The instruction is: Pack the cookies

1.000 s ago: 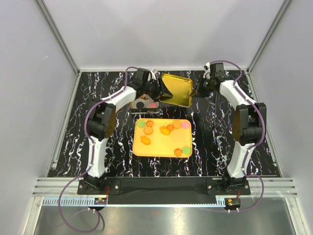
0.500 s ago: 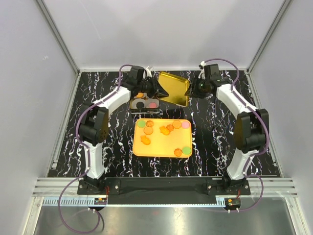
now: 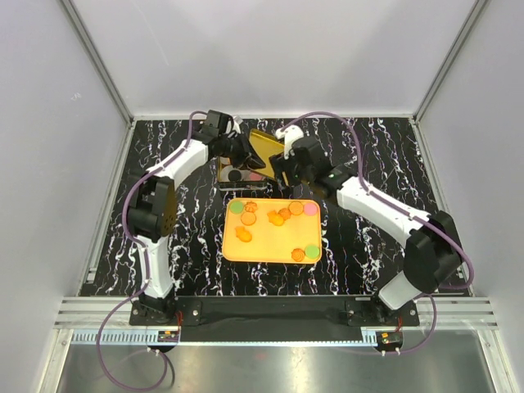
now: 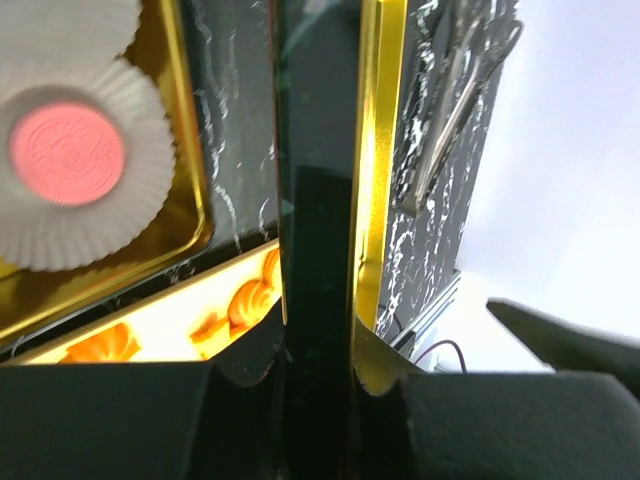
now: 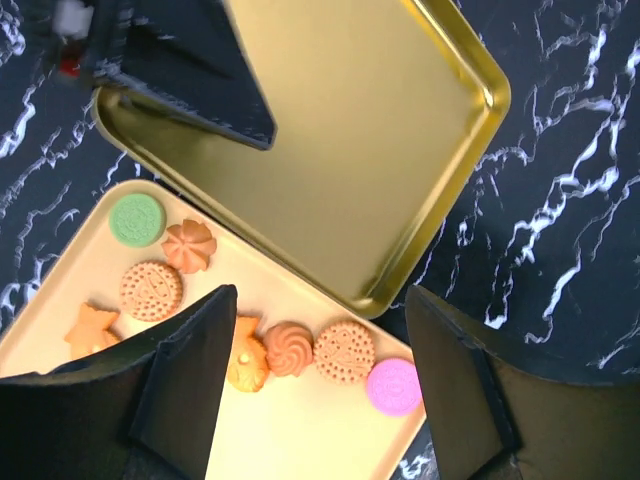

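R gripper (image 5: pixel 320 305) swung over cookies (image 5: pixel 345 351), lying flat

In my left wrist view the gold lid (image 4: pixel 378 150) stands edge-on between my left jaws, blurred, and runs off the top. The tin (image 4: pixel 192 150) is cut by the left and top edges, and one white liner (image 4: pixel 60 18) is sliced off at the top. The cookies (image 4: pixel 240 305) below are orange blurs. From above, my left arm and the lid cover most of the tin; only a black cookie (image 3: pixel 236 174), a pink cookie (image 3: pixel 255 174) and an orange cookie show. In my right wrist view the yellow tray (image 5: pixel 310 440) runs off the left and bottom edges, my right jaws cover two patches of it, and one orange cookie (image 5: pixel 250 368) sits partly behind a finger.
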Available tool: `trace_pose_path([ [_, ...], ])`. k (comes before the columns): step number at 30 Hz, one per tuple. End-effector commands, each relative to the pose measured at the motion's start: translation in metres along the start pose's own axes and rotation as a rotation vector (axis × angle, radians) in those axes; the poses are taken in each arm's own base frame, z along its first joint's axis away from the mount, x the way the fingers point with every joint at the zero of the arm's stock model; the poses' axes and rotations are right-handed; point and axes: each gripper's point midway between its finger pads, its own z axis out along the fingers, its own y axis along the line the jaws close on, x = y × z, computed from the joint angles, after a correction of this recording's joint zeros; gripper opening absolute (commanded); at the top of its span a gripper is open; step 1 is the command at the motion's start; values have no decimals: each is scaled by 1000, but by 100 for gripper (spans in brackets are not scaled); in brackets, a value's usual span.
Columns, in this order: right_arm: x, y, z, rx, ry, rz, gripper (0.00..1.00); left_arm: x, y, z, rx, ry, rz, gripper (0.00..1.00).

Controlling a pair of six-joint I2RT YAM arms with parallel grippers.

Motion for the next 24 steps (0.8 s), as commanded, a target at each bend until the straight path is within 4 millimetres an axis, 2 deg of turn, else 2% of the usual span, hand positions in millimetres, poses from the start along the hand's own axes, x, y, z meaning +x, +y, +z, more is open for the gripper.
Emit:
trace_pose_path([
  [1, -13, 4, 2, 105, -85, -217, 76, -2, -39, -30, 72, -18, 70, 0],
  [4, -15, 10, 9, 164, -113, -300, 76, -1, -41, -36, 80, -20, 72, 0],
  [10, -3, 21, 24, 159, -104, -392, 77, 2, -41, -44, 78, -19, 77, 0],
  [11, -10, 29, 25, 146, -141, -390, 77, 3, -40, -44, 75, -19, 79, 0],
  [13, -13, 27, 28, 187, -140, -398, 77, 3, -40, -45, 79, -15, 79, 0],
  [14, -2, 28, 37, 197, -105, -423, 77, 3, -41, -46, 81, -17, 82, 0],
  [15, -5, 26, 40, 213, -103, -445, 77, 4, -40, -46, 79, -15, 80, 0],
  [18, -7, 23, 48, 252, -119, -469, 73, 8, -40, -47, 87, -10, 78, 0],
  [22, -18, 22, 54, 308, -151, -501, 63, 9, -40, -50, 97, -9, 74, 0],
  [24, -16, 23, 58, 322, -155, -543, 61, 9, -40, -51, 95, -9, 77, 0],
])
